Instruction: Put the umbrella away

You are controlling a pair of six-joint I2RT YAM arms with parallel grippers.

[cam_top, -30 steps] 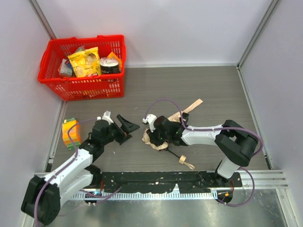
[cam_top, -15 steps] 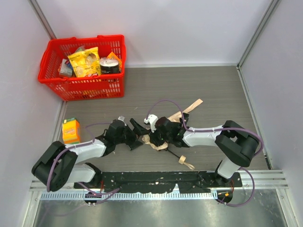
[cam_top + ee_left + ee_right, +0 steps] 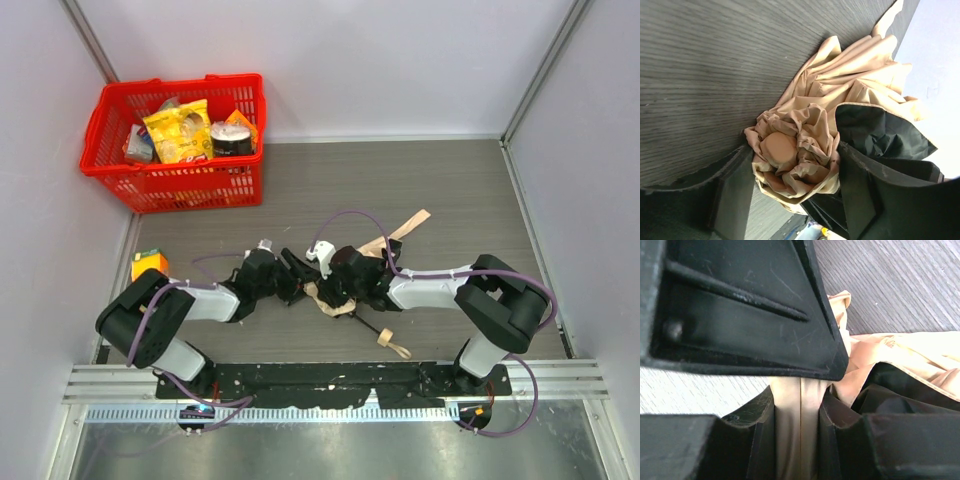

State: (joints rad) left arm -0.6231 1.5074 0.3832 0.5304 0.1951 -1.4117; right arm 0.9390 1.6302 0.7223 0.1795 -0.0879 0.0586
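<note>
Umbrella (image 3: 328, 302) lies crumpled mid-table, handle (image 3: 386, 339) trailing to 5 o'clock, strap (image 3: 410, 222) to 1 o'clock. Left gripper (image 3: 300, 277) at its 9 o'clock, fingers (image 3: 727, 192) spread around the bunched fabric end. Right gripper (image 3: 335, 288) fingers (image 3: 757, 437) pinch a beige fabric fold.

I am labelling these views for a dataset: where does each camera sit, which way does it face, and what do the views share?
Top external: fixed above and behind the robot, looking down at the table; shows the left gripper and right gripper, both at the umbrella.
Left wrist: low over the table, facing the umbrella's bunched end; its own fingers flank it.
Right wrist: very close, the right gripper shut on a strip of beige fabric.
Shared: all three show the umbrella.
</note>
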